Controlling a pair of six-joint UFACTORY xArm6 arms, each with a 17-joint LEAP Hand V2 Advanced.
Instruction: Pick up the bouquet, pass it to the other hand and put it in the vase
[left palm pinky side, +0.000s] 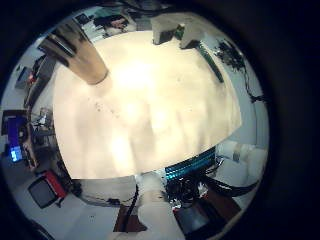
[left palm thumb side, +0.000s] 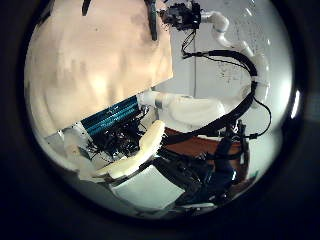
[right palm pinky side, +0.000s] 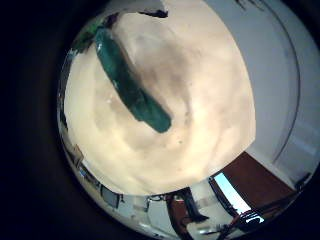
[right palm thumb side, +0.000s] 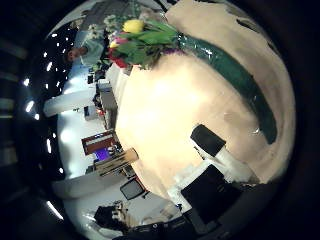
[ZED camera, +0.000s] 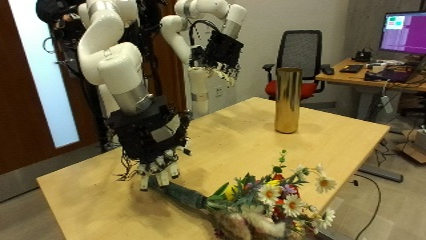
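The right hand (ZED camera: 157, 150) hovered with loose, empty fingers just above the bouquet's (ZED camera: 266, 192) green-wrapped stem (ZED camera: 189, 194) at the table's (ZED camera: 93, 180) near edge; the left hand (ZED camera: 216, 52) hung slack, off to one side of the gold vase (ZED camera: 286, 99). A sloppy grasp risked nudging the overhanging flowers off.

Lighting: room evenly bright in the outside view, with soft shadows on the worktop (ZED camera: 200, 150) beneath the right hand (ZED camera: 157, 150). Vase (ZED camera: 286, 100) carried a vertical sheen. Palm views: circular pictures ringed in black, lines bowed strongly toward the rim. Worktop washed out to a pale glare in the left little finger side view. Bouquet (right palm thumb side: 150, 40) stretched by distortion in the right thumb side view. Rows of ceiling lights appeared as small bright spots there.
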